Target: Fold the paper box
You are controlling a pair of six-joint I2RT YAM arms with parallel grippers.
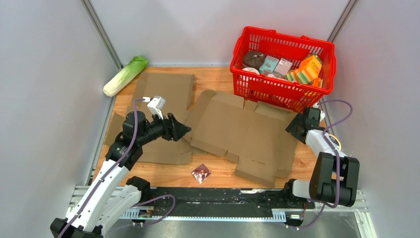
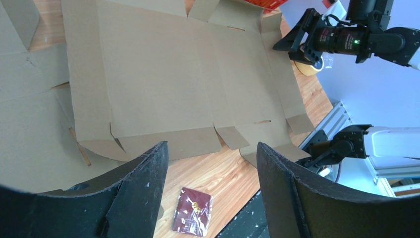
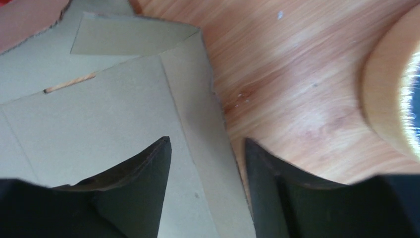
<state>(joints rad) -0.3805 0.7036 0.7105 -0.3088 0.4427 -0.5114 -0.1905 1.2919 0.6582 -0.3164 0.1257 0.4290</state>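
Flat on the middle of the wooden table (image 1: 218,79), just near of the red basket (image 1: 277,91), the cardboard sheet (image 1: 242,131) could skid or crease off its scored lines. That is the likely outcome if the right claw (image 3: 208,141), wide apart astride the sheet's right edge, pulls up alone while the left claw (image 1: 184,130), also wide and empty, hovers just beside the left edge. The sheet lies fully unfolded, plain brown, its flaps and tabs splayed outward beside a second sheet (image 1: 168,89), with a small dark red packet (image 1: 201,173) in front.
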